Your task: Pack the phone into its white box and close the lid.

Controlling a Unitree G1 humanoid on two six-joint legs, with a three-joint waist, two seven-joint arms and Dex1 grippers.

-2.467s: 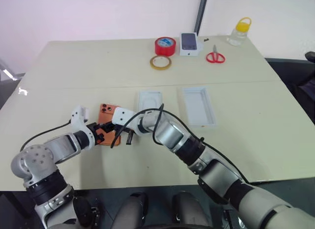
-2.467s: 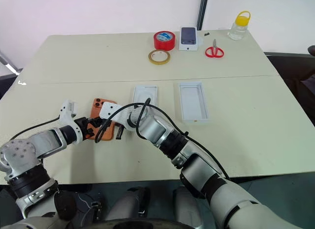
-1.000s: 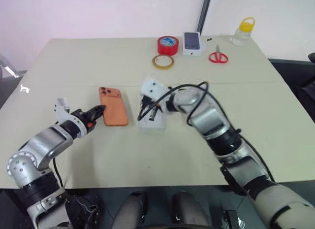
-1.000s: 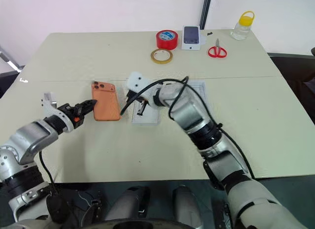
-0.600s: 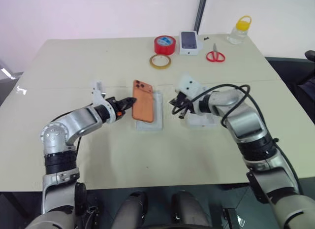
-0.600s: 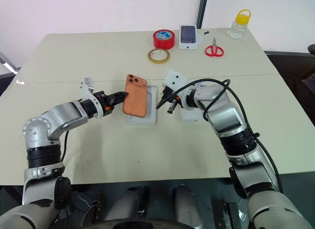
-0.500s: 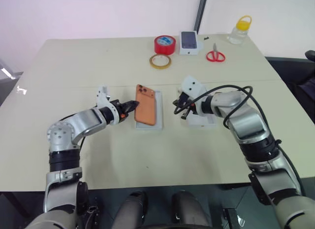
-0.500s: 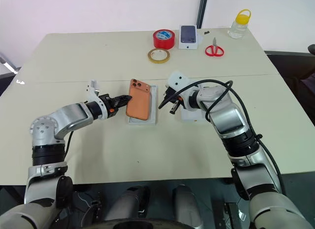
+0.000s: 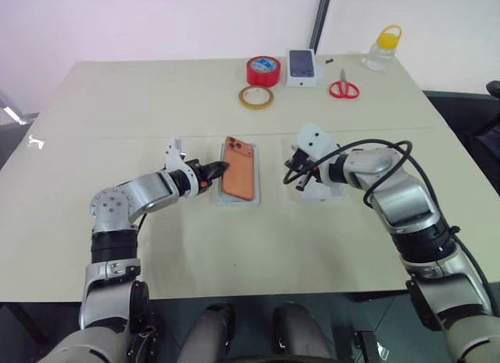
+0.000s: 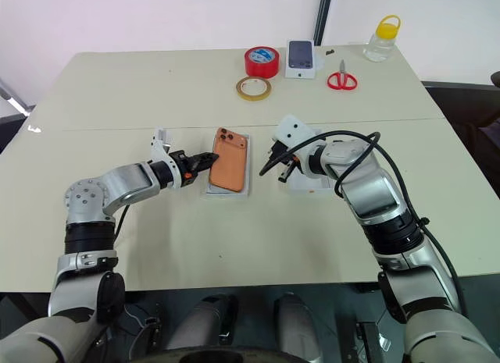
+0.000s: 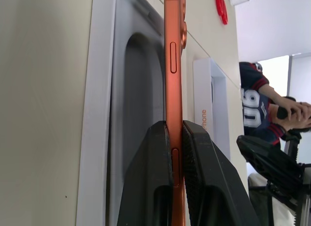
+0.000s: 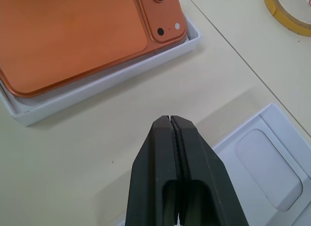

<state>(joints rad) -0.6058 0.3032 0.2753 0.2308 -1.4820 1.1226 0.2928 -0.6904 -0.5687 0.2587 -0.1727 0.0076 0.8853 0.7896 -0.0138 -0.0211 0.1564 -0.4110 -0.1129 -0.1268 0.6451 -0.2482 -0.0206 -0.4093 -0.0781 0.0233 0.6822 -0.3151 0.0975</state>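
The orange phone [image 9: 239, 169] hangs back up just over the white box [image 9: 237, 199], tilted, one long edge low inside the rim. My left gripper [image 9: 217, 171] is shut on the phone's long edge nearest my left arm; the left wrist view shows both black fingers [image 11: 154, 172] clamping the phone [image 11: 173, 65] edge-on above the box [image 11: 102, 90]. My right gripper [image 9: 292, 174] is shut on nothing, hovering at the near corner of the lid [image 9: 322, 190], which lies open side up to the right of the box. In the right wrist view the shut tips [image 12: 173, 123] sit between box rim [image 12: 97, 82] and lid [image 12: 262, 153].
At the table's far side stand a red tape roll [image 9: 263, 69], a yellowish tape ring [image 9: 255, 97], a small white box with a dark phone picture [image 9: 301, 68], red scissors [image 9: 341, 88] and a yellow-capped bottle [image 9: 378, 49]. A person [image 11: 265, 109] sits beyond the table.
My left gripper has carried the phone to the right until it sits over the white box. My right gripper has swung right, off the box and over to the lid, staying shut.
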